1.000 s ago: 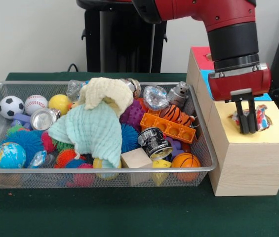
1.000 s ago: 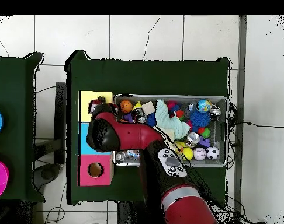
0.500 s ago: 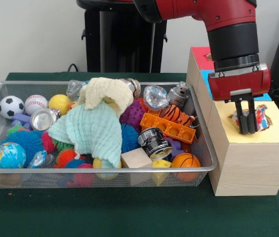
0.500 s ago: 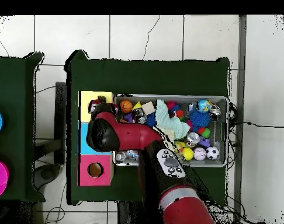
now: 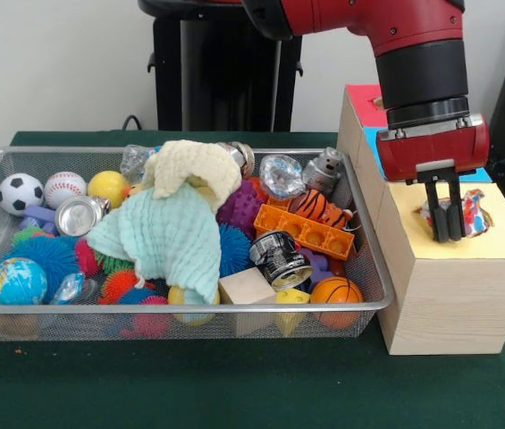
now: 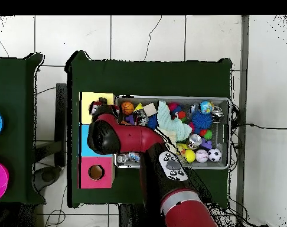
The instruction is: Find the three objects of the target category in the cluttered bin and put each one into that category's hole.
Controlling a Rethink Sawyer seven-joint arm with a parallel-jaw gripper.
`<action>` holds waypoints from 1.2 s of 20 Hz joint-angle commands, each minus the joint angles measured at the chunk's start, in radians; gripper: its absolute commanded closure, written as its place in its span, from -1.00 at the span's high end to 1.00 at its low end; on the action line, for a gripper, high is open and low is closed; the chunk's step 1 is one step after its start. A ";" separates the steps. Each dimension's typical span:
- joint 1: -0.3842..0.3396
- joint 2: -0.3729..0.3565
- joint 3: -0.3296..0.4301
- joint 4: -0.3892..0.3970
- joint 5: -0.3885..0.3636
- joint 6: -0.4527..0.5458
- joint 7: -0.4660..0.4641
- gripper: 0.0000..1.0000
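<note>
My gripper hangs over the yellow top of the wooden box, to the right of the wire bin. Its two fingers stand close together, shut, with their tips level with a crumpled red, white and blue object. That object sits in the yellow section's hole, right behind the fingers. In the overhead view the gripper shows in part over the yellow section and hides the object. The bin holds balls, cans, spiky toys and cloths.
The box also has a blue section and a red section with a round hole. A pale green cloth and a cream cloth cover the bin's middle. An orange brick and a basketball lie near the box.
The gripper has shifted very slightly over the yellow hole. The colourful object and the bin's contents have not moved.
</note>
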 commanded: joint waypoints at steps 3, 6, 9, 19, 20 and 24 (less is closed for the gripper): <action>-0.035 -0.020 0.023 0.135 0.021 -0.004 0.228 -1.00; -0.038 -0.043 0.029 0.152 0.027 0.009 0.230 -1.00; -0.039 -0.054 0.032 0.167 0.032 0.022 0.226 -1.00; -0.080 0.086 0.139 0.112 -0.008 -0.051 0.204 -1.00; -0.083 0.101 0.152 0.099 -0.009 -0.042 0.194 -1.00; -0.108 0.134 0.208 0.087 -0.010 0.001 0.168 -1.00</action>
